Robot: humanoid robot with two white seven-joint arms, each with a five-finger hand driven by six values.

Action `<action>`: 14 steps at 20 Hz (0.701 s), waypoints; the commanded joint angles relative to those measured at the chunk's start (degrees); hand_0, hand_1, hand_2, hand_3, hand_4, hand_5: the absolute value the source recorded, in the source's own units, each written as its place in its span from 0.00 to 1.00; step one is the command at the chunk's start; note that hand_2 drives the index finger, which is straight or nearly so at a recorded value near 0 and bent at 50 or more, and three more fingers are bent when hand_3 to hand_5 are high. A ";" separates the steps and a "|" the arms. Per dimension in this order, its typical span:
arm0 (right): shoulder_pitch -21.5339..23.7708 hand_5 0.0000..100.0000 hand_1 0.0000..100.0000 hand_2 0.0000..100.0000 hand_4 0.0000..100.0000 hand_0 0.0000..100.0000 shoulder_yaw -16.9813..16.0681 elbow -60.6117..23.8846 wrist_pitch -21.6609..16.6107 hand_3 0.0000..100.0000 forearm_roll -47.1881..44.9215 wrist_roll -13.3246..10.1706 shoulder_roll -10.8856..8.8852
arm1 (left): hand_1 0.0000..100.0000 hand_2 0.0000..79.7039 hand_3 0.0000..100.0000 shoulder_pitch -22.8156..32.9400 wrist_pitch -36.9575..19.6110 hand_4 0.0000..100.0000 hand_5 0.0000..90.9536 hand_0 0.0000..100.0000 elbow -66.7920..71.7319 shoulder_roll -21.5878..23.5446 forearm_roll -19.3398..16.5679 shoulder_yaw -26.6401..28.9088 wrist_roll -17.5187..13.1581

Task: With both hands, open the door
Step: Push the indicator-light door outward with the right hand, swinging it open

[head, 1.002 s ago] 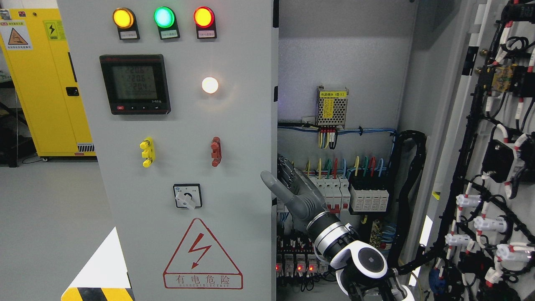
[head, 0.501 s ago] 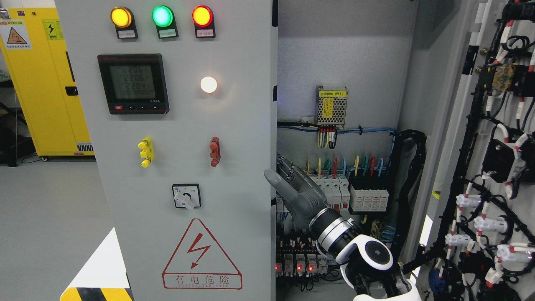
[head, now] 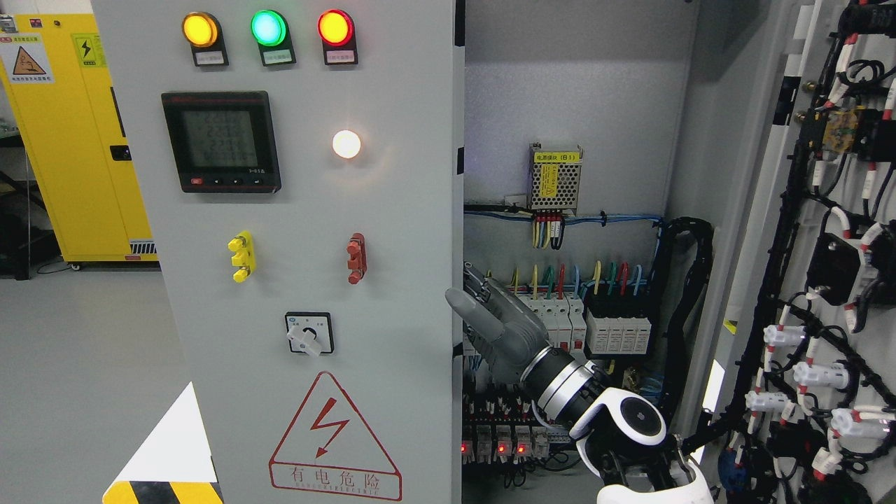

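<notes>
The grey left cabinet door (head: 392, 231) fills the left half of the head view, with three lamps, a meter (head: 220, 140) and a rotary switch (head: 309, 334) on its face. My right hand (head: 483, 308) comes up from the lower right to the door's free edge. Its fingers (head: 477, 280) lie stretched along the inner side of that edge, partly hidden by it. The thumb (head: 467, 311) sticks out in front and clamps nothing. The right cabinet door (head: 826, 245) stands swung open, its inner wiring showing. No left arm shows.
Inside the cabinet are a power supply (head: 556, 178), rows of breakers (head: 595, 329) and a black cable conduit (head: 682, 315) close behind my wrist. A yellow cabinet (head: 70, 140) stands on the grey floor at the far left.
The left door's face has drifted slightly left in the picture. My right forearm has slid right, while the hand stays at the door's edge.
</notes>
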 commanded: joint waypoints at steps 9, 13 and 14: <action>6.11 0.00 0.50 0.04 0.00 0.00 -0.50 -6.85 1.55 0.00 -7.91 1.29 -2.84 | 0.56 0.00 0.00 -0.01 0.00 0.00 0.00 0.12 1.84 0.18 0.00 0.02 0.05; 9.88 0.00 0.50 0.04 0.00 0.00 6.69 -11.59 2.17 0.00 -8.09 1.29 -3.97 | 0.56 0.00 0.00 -0.01 0.00 0.00 0.00 0.12 1.84 0.26 0.00 0.02 0.05; 11.02 0.00 0.50 0.04 0.00 0.00 9.15 -13.34 2.26 0.00 -8.00 1.29 -4.85 | 0.56 0.00 0.00 -0.01 0.00 0.00 0.00 0.12 1.84 0.26 0.00 0.02 0.05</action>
